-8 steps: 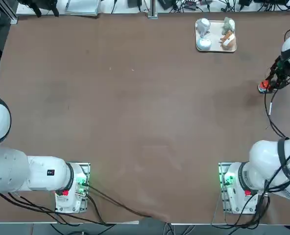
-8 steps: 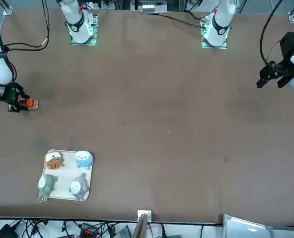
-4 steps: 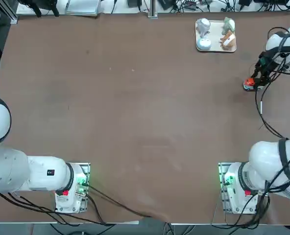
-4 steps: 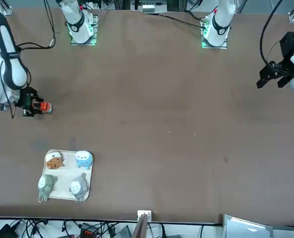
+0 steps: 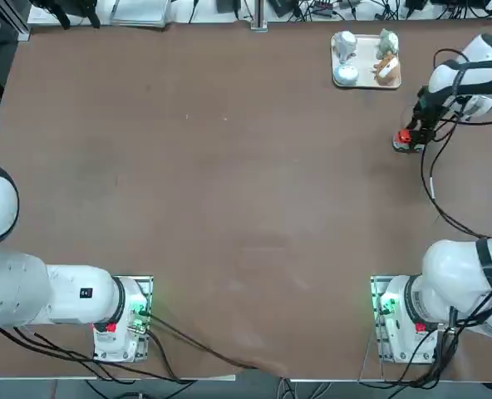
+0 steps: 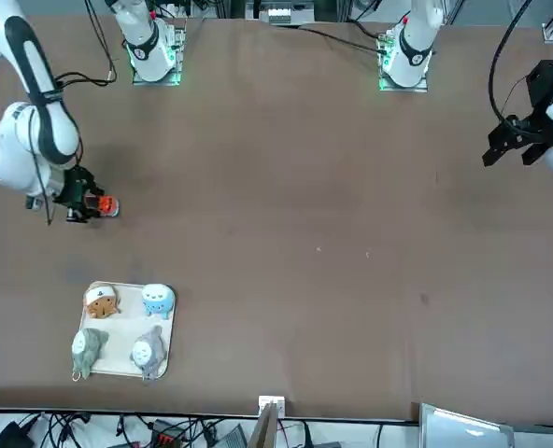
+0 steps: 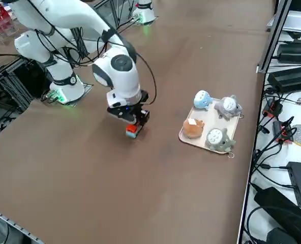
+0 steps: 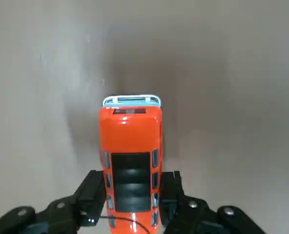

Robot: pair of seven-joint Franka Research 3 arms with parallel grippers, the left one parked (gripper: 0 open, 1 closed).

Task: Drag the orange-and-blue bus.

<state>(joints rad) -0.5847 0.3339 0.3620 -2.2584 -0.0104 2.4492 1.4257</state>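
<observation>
The orange-and-blue bus is a small boxy red-orange toy with a pale blue bumper. My right gripper is shut on its rear end, one black finger pressed to each side. The bus rests on the brown table at the right, nearer to me than the tray, with my right gripper low over it. The front view has the bus at the left, poking out from my right gripper. From the right side the bus sits under my right gripper.
A pale tray with several small figurines stands at the table's far right, a short way beyond the bus; it is also the tray seen from the right side. A black cable trails from the wrist over the table.
My right gripper has slid the bus across the table from near the right edge toward the middle and a little farther from me, staying shut on it throughout.
</observation>
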